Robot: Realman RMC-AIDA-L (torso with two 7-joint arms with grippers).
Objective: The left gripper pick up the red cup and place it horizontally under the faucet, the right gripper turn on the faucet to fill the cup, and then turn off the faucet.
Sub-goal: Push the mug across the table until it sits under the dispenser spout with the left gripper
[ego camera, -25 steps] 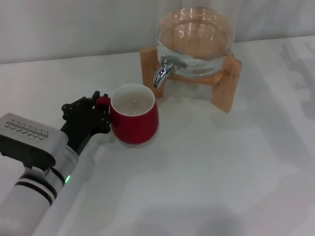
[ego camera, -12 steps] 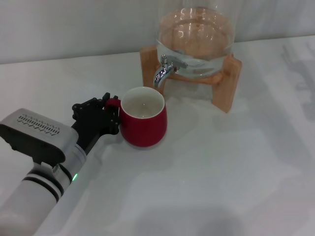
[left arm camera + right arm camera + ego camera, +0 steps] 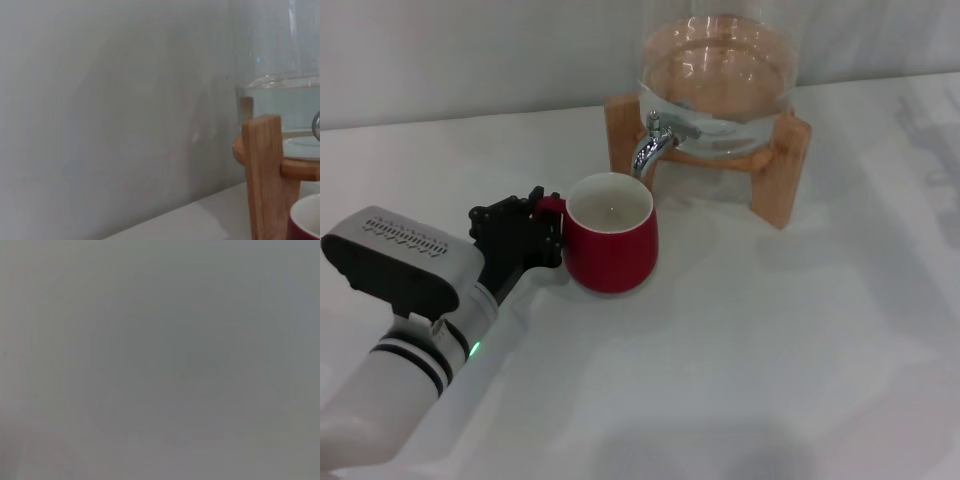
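Red cup (image 3: 611,246) nearer faucet (image 3: 651,146) now.

The bench (image 3: 770,340) is a plain white surface that reaches back to a pale wall. On it, at the back, stands a wooden stand (image 3: 782,170) that carries a clear glass jar (image 3: 718,75) with water inside. The red cup (image 3: 612,245) rests upright on the bench just in front of the stand, toward its left corner, with its white inside open upward. In the left wrist view a leg of the stand (image 3: 262,175) meets the bench beside the cup rim (image 3: 306,215)
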